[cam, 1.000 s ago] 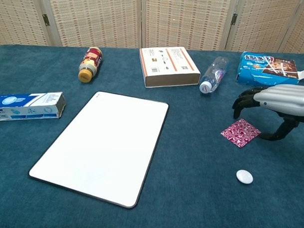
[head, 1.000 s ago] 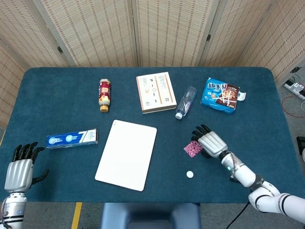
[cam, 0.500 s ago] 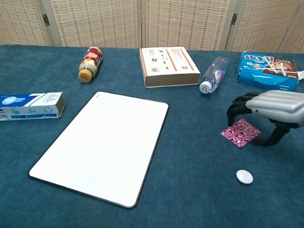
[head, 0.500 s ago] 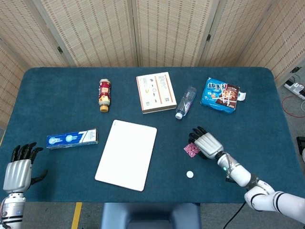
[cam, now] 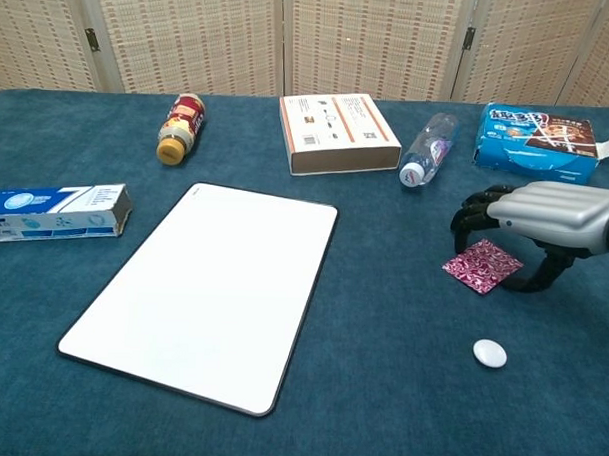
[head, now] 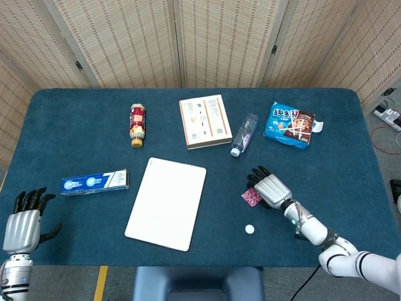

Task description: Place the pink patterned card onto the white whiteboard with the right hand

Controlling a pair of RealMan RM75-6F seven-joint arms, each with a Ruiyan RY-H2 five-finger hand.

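The pink patterned card (cam: 482,266) lies flat on the blue tablecloth, right of the white whiteboard (cam: 210,289). In the head view the card (head: 251,197) shows partly under my right hand (head: 269,187). My right hand (cam: 541,214) hovers just above the card with its fingers curled down over the card's far edge and the thumb beside the card's right edge; nothing is held. The whiteboard (head: 167,202) is bare. My left hand (head: 24,226) hovers open at the table's front left corner, far from everything.
A small white round cap (cam: 489,353) lies in front of the card. A water bottle (cam: 428,149), a book box (cam: 337,132) and a blue snack bag (cam: 539,136) sit behind. A toothpaste box (cam: 53,211) and a drink bottle (cam: 180,127) lie left.
My right hand has slid left and slightly down, its fingers now over the card. The card, whiteboard and left hand have not moved.
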